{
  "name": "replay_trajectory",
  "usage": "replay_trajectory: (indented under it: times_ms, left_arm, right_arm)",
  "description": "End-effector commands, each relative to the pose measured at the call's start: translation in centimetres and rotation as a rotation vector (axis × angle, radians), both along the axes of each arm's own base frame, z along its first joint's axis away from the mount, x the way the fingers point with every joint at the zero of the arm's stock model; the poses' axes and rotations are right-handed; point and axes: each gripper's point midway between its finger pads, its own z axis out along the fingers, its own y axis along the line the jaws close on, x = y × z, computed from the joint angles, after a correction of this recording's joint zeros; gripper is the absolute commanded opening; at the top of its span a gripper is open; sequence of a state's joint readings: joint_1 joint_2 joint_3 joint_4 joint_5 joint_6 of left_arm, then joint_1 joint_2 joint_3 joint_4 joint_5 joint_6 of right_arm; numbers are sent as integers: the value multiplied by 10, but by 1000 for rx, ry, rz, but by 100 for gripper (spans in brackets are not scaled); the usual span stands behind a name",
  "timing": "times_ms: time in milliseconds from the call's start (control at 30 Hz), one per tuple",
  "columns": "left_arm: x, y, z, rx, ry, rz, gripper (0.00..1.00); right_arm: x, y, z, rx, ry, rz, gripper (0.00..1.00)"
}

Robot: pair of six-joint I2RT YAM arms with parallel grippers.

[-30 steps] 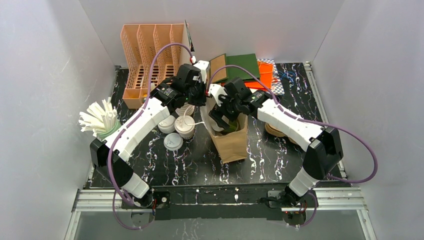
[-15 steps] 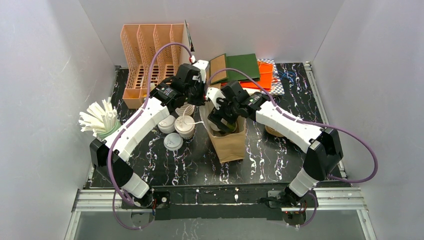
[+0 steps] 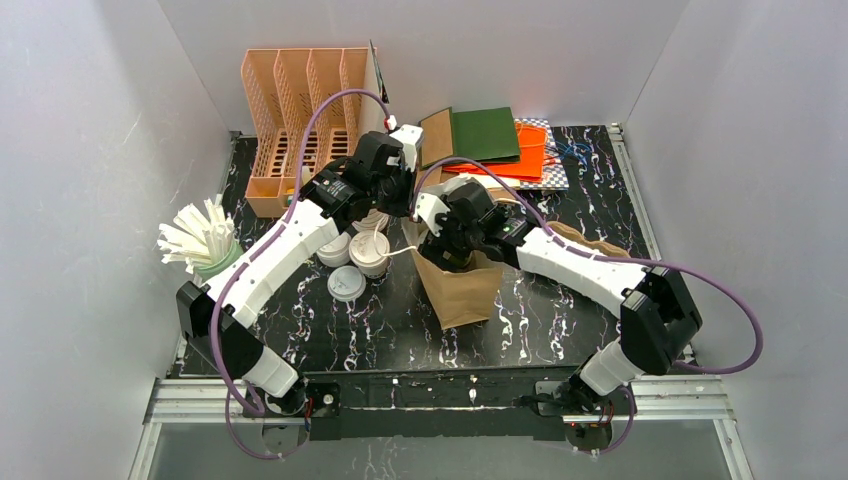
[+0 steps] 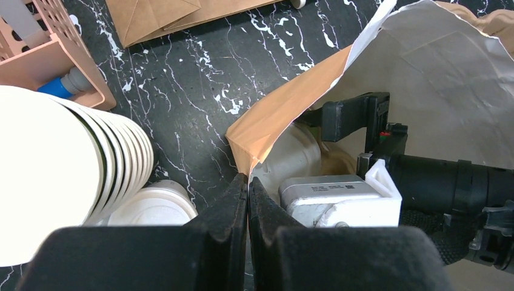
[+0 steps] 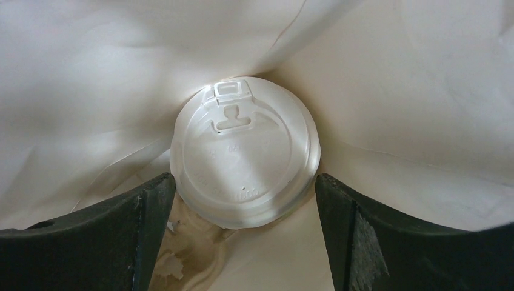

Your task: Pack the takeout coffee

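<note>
The left claw (image 4: 248, 189) pinched the bag (image 4: 285, 115) rim; the right claw (image 5: 242, 182) gaped over the lidded cup (image 5: 242, 145). Lifting out could snag paper, toppling it.

"What colour is the table (image 3: 380, 330)?"
"Black, veined with white marbling. The paper bag (image 3: 465, 292) is brown outside, white inside."
"And the takeout coffee's lid (image 5: 242, 154)?"
"Plain white. Along the table's far edge, a peach rack (image 3: 285, 90) and a dark green folder (image 3: 487, 132)."

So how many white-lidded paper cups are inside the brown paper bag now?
1. The white-lidded paper cup sits at the bottom of the brown paper bag, between the fingers of the open right end effector. More could be hidden behind the bag's folds.
</note>
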State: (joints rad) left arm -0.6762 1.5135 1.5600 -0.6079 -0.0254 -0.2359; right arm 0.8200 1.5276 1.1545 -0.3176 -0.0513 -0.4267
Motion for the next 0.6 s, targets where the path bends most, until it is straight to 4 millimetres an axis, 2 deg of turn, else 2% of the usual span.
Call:
replay_trajectory:
  times_ms: [0,133,200,267,333,433,567]
  left_arm:
    - [-9,-36,32,-152,-51,-97,0]
    - [-9,-35,31,-148,-48,-97,0]
    - [-9,-34,30,-145,-48,-94,0]
    - [-8,-32,29,-136,-54,-83,0]
    - [-7,-29,28,-124,-59,-73,0]
    - [-5,-23,27,-109,-67,-61,0]
    - [-5,-18,24,-93,-67,-53,0]
  right_arm:
    - [-1,31,9,29,-119,139,93]
    - [7,24,-1,-32,-116,95,88]
    - [16,18,1,-43,-131,35,82]
    - [21,17,9,-12,-134,-13,74]
    - [23,15,19,37,-124,-48,61]
    - [23,13,33,122,-117,-86,48]
    - [24,10,53,226,-113,-138,46]
